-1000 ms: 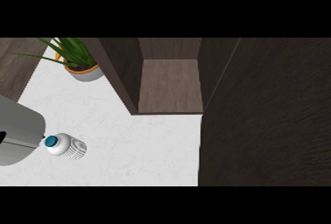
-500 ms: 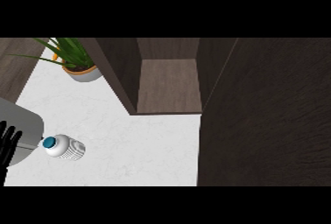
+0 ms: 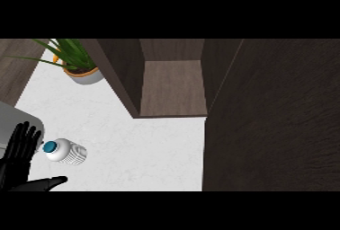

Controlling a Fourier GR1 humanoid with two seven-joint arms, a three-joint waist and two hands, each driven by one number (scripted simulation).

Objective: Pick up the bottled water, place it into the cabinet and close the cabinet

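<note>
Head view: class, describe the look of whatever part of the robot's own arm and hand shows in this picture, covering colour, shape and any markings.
At the left edge, one black hand shows, with slim, long fingers and a thumb, all a uniform matt black. Behind it sits a rounded light grey appliance with a smooth shell, not part of the arm. No cables, markings or labels can be seen. The other hand is out of view.

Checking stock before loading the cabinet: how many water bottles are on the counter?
1. The bottled water stands on the white counter at the view's left, beside the left hand. None shows inside the open cabinet.
</note>
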